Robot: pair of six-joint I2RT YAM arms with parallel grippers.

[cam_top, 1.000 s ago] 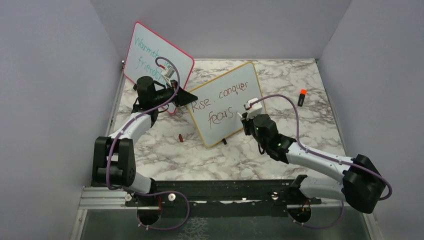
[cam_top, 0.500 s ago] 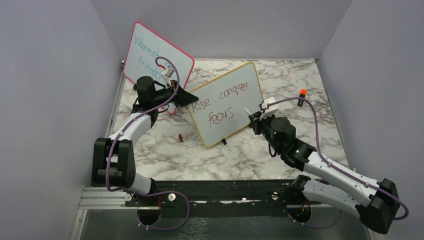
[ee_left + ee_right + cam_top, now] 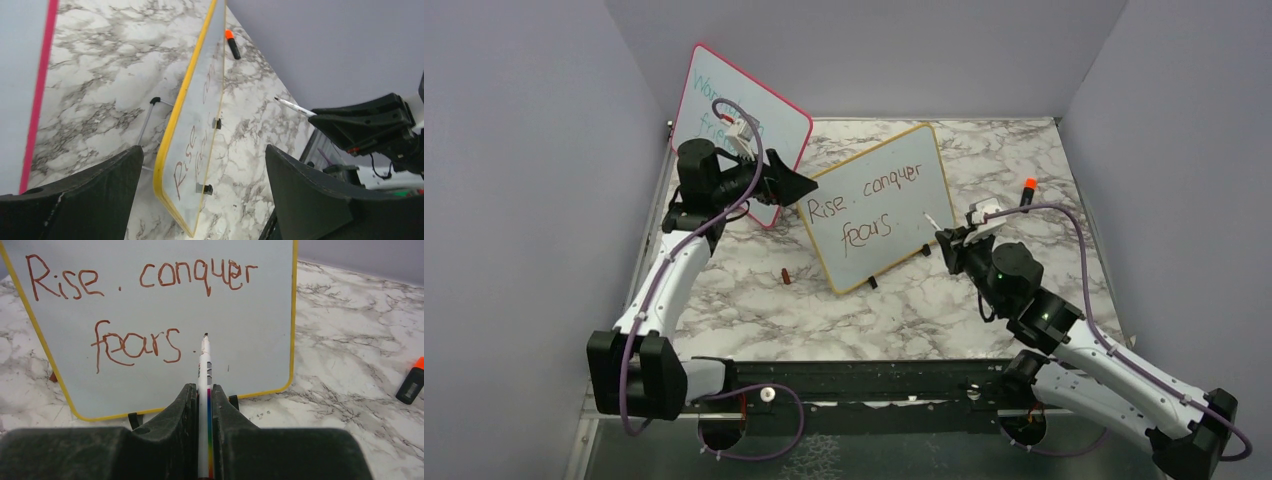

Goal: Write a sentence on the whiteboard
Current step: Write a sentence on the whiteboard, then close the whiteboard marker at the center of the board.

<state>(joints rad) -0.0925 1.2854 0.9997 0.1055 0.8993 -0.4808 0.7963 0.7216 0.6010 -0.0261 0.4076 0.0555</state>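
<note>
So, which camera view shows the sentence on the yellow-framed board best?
The right wrist view: it faces the board straight on, so the sentence fills the picture and every word reads clearly. The top view shows it whole but small and slanted. The left wrist view sees the board almost edge-on; only "Rise" is readable.

White links (image 3: 674, 275), black joints (image 3: 639, 365), purple cables (image 3: 1044, 206); left hand (image 3: 807, 187), right hand (image 3: 946, 240) black.
</note>
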